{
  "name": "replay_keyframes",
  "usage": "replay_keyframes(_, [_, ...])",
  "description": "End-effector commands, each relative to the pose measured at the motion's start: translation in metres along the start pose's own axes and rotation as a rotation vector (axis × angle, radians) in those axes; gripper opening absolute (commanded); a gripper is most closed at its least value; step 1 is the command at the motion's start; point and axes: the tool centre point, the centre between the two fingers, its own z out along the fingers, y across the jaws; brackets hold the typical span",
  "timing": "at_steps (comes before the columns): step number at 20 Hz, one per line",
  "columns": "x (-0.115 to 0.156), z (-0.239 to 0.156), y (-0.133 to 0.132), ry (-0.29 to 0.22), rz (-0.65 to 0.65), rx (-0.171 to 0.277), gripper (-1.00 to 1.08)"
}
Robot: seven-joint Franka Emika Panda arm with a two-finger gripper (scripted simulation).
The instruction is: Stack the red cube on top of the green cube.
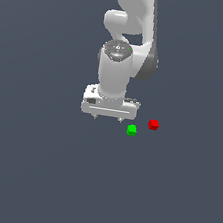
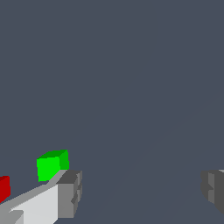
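The red cube (image 1: 153, 124) rests on the dark floor, to the exterior view's right of my white gripper (image 1: 108, 119). The green cube (image 1: 131, 130) lies close beside it, a little nearer the camera and nearer the gripper. Both cubes are apart from each other and from the gripper. My gripper hangs open and empty, its two fingers spread wide. In the wrist view the green cube (image 2: 52, 165) sits just beyond one grey fingertip (image 2: 70, 193), and the red cube (image 2: 4, 188) shows only partly at the picture's edge. The other fingertip (image 2: 213, 189) is far across.
The white arm (image 1: 129, 40) rises behind the gripper. The floor (image 1: 33, 172) is a plain dark grey surface with nothing else on it in view.
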Motion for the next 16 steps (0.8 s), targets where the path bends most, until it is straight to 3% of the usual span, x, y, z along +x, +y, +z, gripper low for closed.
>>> replay_keyframes(1, [0.000,0.000,0.000,0.000,0.000,0.000,1.00])
replay_keyframes(9, [-0.010,0.009,-0.023,0.000,-0.009,0.001,1.00])
replay_keyframes(16, [-0.037,0.034,-0.086,0.000,-0.031,0.006,1.00])
